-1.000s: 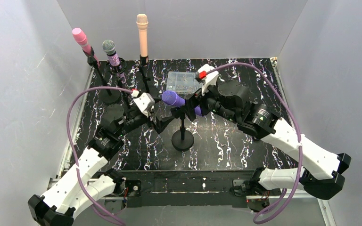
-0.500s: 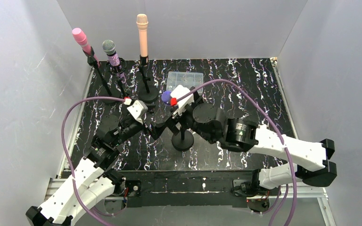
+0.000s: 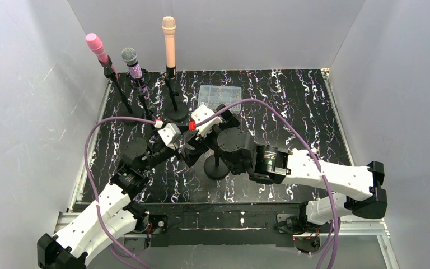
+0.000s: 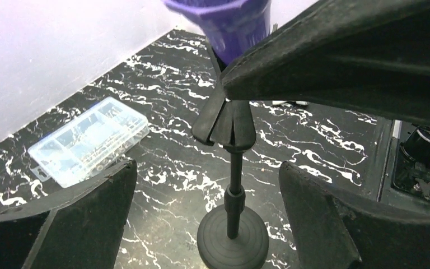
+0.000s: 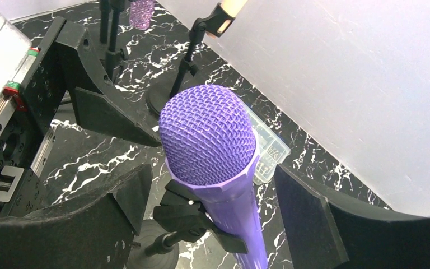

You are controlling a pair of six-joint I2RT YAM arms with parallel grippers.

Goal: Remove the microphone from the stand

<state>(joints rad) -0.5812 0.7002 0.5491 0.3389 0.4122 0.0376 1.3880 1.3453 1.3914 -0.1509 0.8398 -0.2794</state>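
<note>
The purple microphone [image 5: 208, 134] is sitting in its clip [image 5: 193, 219] atop the stand [image 4: 234, 188], so the removal is not yet done. The right gripper [image 5: 218, 196] is straddling the handle just below the mesh head. Its fingers [image 5: 313, 224] are standing wide on either side with clear gaps, gripping nothing. The left gripper [image 4: 210, 188] is also gaping wide and holding nothing. It is facing the stand's post, which is standing between and beyond its fingers, apart from both. By the look of it, the approach is largely made. What is remaining is closing on the handle, pulling it free of the clip, and perhaps steadying the stand meanwhile.

The right wrist view is showing what no other does: the tilted microphone lying between that gripper's fingers, with the clip clasping it beneath the head. The left wrist view is showing the post, the round base [image 4: 232, 244] below the gripper, and only a purple part of the microphone above. The other gripper's finger is crossing its upper right, and ahead to the left a clear plastic box [image 4: 87, 140] is lying on the table [image 4: 168, 185]. The overhead view is hiding the microphone almost wholly beneath the two wrists. Yet it alone is showing both arms converging over the stand, and three other microphones [image 3: 130, 56] standing on their own stands well beyond the grippers.
</note>
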